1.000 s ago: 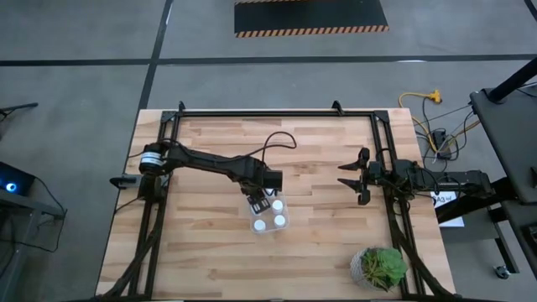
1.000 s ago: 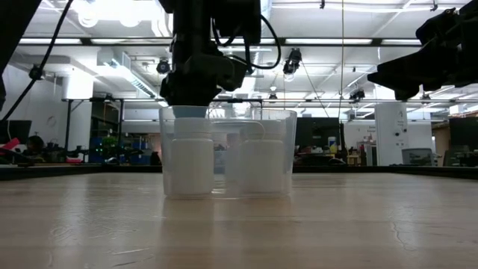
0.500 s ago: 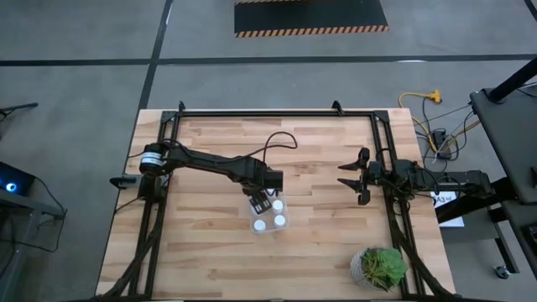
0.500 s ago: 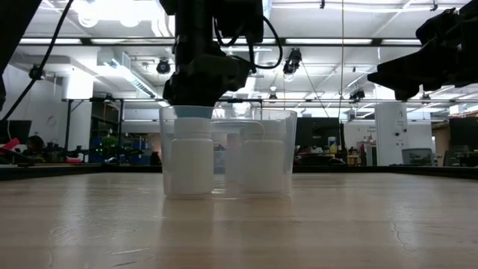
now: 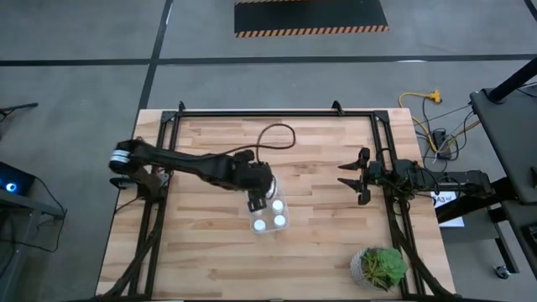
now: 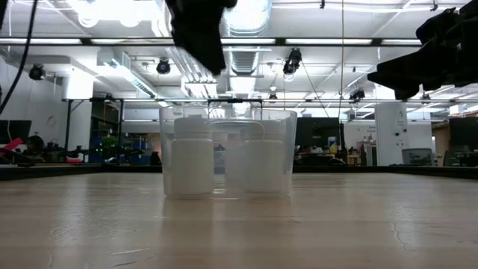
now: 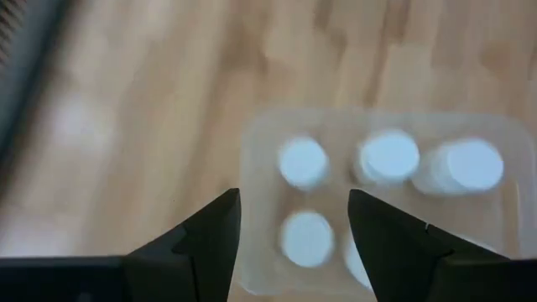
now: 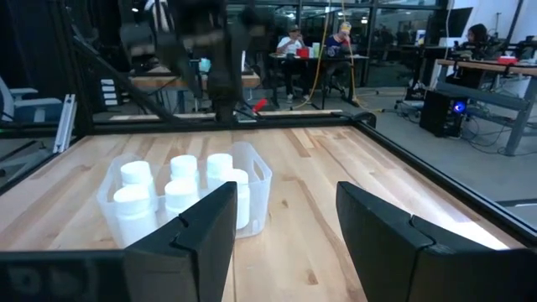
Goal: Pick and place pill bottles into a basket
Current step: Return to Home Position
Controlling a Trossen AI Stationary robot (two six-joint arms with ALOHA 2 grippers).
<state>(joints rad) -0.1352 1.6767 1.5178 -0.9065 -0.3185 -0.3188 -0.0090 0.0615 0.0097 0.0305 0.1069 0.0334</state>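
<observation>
- wooden table [image 5: 336, 247]: i see no bottle standing outside the basket, so the filling looks finished.
- left gripper [image 7: 294, 199]: this is what changed. half a second ago it was low at the basket's rim. now it has lifted clear and is drawing back toward its own side, hanging above the basket's left end. its fingers are about half open with nothing between them, so the last bottle is let go.
- right gripper [image 8: 285, 195]: same place as before, at the table's right edge and well apart from the basket. fingers parted, empty, waiting.
- basket [image 6: 224, 116]: it has not shifted as the arm left. it sits near the middle of the table, a little toward the front edge.
- pill bottles [image 8: 183, 168]: all inside the basket, upright, caps up, packed close. the right wrist view shows six. by my reading, only the retreat to rest remains.
</observation>
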